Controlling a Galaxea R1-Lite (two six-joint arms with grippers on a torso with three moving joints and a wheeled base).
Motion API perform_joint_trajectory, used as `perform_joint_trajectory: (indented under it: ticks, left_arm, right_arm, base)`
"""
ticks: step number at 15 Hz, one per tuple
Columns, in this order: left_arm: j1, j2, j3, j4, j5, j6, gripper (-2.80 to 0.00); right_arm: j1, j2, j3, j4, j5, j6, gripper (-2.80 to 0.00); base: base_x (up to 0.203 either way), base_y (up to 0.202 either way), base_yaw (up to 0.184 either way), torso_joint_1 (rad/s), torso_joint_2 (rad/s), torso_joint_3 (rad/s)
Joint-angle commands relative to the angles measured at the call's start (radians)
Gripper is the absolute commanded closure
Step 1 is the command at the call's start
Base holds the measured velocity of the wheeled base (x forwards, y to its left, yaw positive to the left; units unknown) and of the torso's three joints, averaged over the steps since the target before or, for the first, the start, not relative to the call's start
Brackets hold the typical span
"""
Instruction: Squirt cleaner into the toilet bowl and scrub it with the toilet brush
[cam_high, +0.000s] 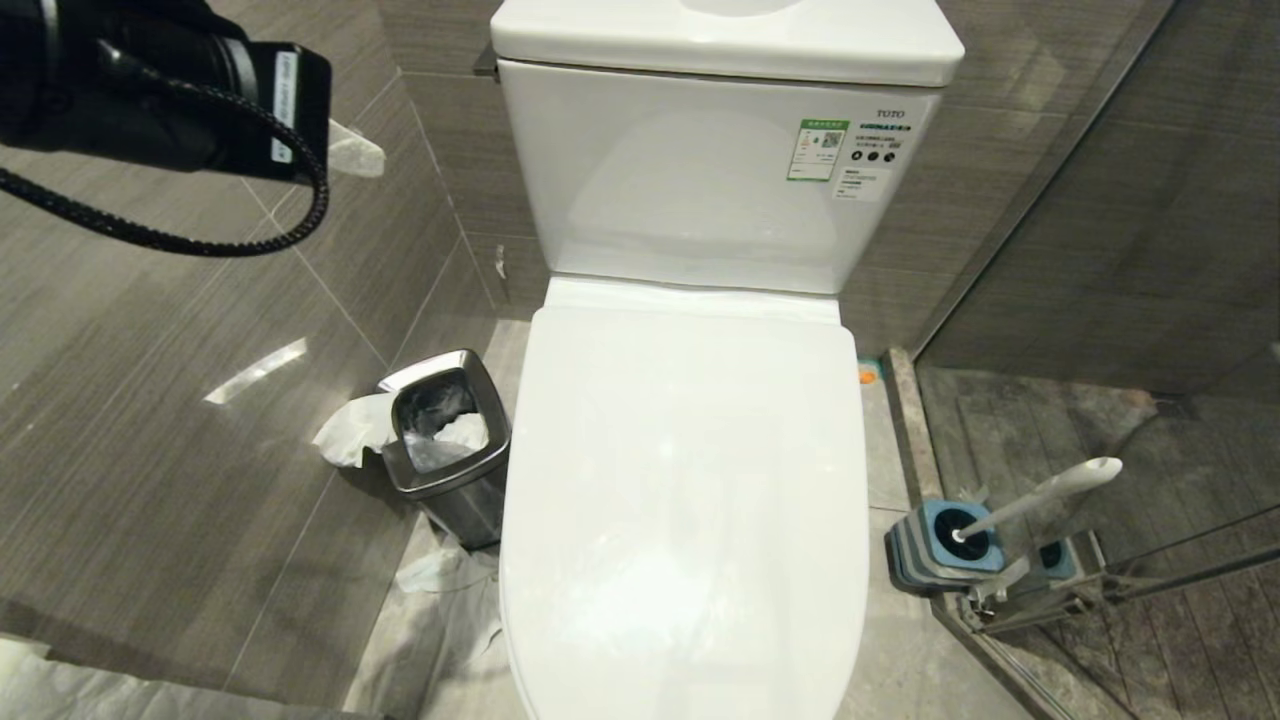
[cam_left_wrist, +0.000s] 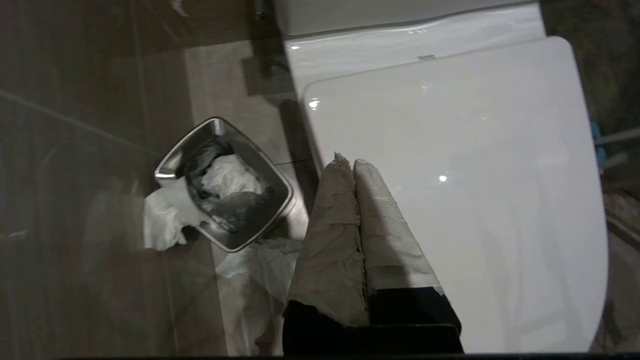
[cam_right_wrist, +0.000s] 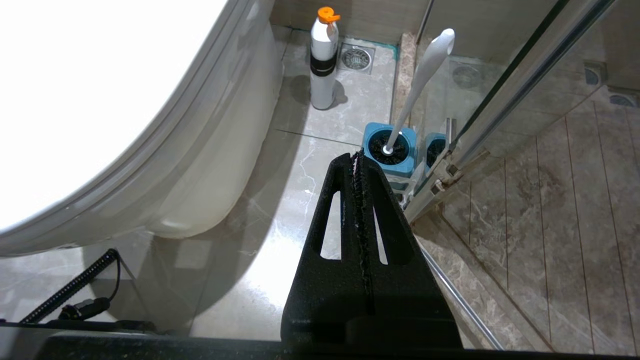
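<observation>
The toilet bowl (cam_high: 690, 480) has its white lid down, so the inside is hidden; its outer wall (cam_right_wrist: 210, 165) shows in the right wrist view. No cleaner liquid shows. The toilet brush (cam_high: 1040, 497) (cam_right_wrist: 422, 80) stands in a blue-and-grey holder (cam_high: 945, 545) on the floor to the right of the toilet. My left gripper (cam_left_wrist: 350, 160) (cam_high: 365, 155), with tape-wrapped fingers, is shut and empty, raised high on the left above the lid's left edge. My right gripper (cam_right_wrist: 356, 155) is shut and empty, low beside the toilet, pointing towards the holder.
A steel bin (cam_high: 445, 440) (cam_left_wrist: 225, 185) stuffed with tissue stands left of the toilet, with paper on the floor around it. A white bottle with an orange cap (cam_right_wrist: 323, 60) stands on the floor by the toilet's right side. A glass shower door (cam_high: 1150, 560) lies just to the right of the holder.
</observation>
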Motion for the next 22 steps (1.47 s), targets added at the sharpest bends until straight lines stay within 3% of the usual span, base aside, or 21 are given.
perform_joint_trajectory:
  ticks: [1,3,5,8,10,12,17,22]
  left_arm:
    - [0.004,-0.072,0.002,0.002,0.064,-0.004,0.00]
    - [-0.049,-0.120,0.006,-0.029,0.073,-0.004,0.00]
    - [-0.079,-0.166,0.027,-0.170,0.070,0.014,0.00]
    - [-0.065,-0.269,0.123,-0.369,0.074,0.113,0.00]
    - [0.005,-0.369,0.203,-0.423,0.073,0.186,0.00]
    - [0.073,-0.464,0.269,-0.441,0.069,0.215,0.00]
    - [0.228,-0.744,0.511,-0.525,-0.022,0.223,0.00]
    - [0.348,-1.002,0.721,-0.546,-0.053,0.219,0.00]
  right_arm:
    - [0.000,0.001,0.000,0.000,0.000,0.000,0.00]
    - [0.000,0.001,0.000,0.000,0.000,0.000,0.00]
    - [0.000,0.001,0.000,0.000,0.000,0.000,0.00]
    - [0.000,0.001,0.000,0.000,0.000,0.000,0.00]
    - [0.000,0.001,0.000,0.000,0.000,0.000,0.00]
    - [0.000,0.001,0.000,0.000,0.000,0.000,0.00]
    - [0.000,0.001,0.000,0.000,0.000,0.000,0.00]
    - [0.000,0.001,0.000,0.000,0.000,0.000,0.00]
  base:
    - [0.000,0.000,0.000,0.000,0.00,0.000]
    - [0.000,0.000,0.000,0.000,0.00,0.000]
    - [0.000,0.000,0.000,0.000,0.00,0.000]
    - [0.000,0.000,0.000,0.000,0.00,0.000]
    - [0.000,0.000,0.000,0.000,0.00,0.000]
    - [0.000,0.000,0.000,0.000,0.00,0.000]
    - [0.000,0.000,0.000,0.000,0.00,0.000]
    - [0.000,0.000,0.000,0.000,0.00,0.000]
